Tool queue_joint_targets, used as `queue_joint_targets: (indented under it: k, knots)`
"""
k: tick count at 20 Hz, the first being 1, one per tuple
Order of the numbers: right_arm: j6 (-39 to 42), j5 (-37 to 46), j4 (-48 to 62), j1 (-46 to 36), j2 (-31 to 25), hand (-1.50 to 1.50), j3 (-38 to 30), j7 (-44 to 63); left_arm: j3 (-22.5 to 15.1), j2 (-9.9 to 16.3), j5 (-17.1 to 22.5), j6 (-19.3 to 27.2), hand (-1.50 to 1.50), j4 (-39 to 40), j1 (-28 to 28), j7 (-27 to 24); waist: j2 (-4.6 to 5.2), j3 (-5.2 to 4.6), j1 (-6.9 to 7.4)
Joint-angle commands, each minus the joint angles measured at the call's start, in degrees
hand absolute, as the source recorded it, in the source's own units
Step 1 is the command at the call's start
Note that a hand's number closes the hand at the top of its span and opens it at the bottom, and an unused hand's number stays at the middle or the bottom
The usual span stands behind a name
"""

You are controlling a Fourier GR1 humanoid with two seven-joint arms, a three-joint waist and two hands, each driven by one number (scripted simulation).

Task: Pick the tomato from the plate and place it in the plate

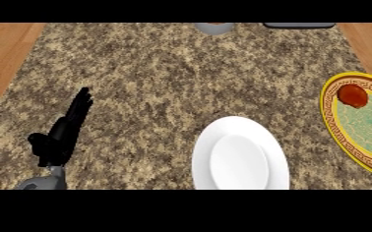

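Observation:
A red tomato (pixel 353 95) lies on a yellow-rimmed plate with a green centre (pixel 331 123), cut off by the right edge of the head view. A plain white plate (pixel 240 156) sits on the counter at the lower middle, with nothing on it. My left hand (pixel 62 132) rests at the lower left with its fingers straight and pointing up, holding nothing, far from both plates. My right hand does not show.
The granite counter (pixel 160 73) is bordered by wooden strips (pixel 16 44) at the left and right. At the far edge a grey round object (pixel 214 27) and a dark flat object (pixel 299 25) are partly cut off.

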Motion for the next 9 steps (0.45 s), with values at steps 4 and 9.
queue_joint_targets:
  k: [4,9]
  knots:
    - [2.97,3.35,10.99,2.73,-2.67,-1.50,2.22,-12.83,1.07,0.94,0.91,-1.28,0.00,0.12,-1.39,1.75,0.04,0.18,0.34]
    - [-0.04,3.40,12.97,1.89,-4.09,-1.50,2.21,-15.07,1.58,1.27,1.06,-2.04,0.00,0.41,-0.17,-0.01,0.02,0.23,0.40]
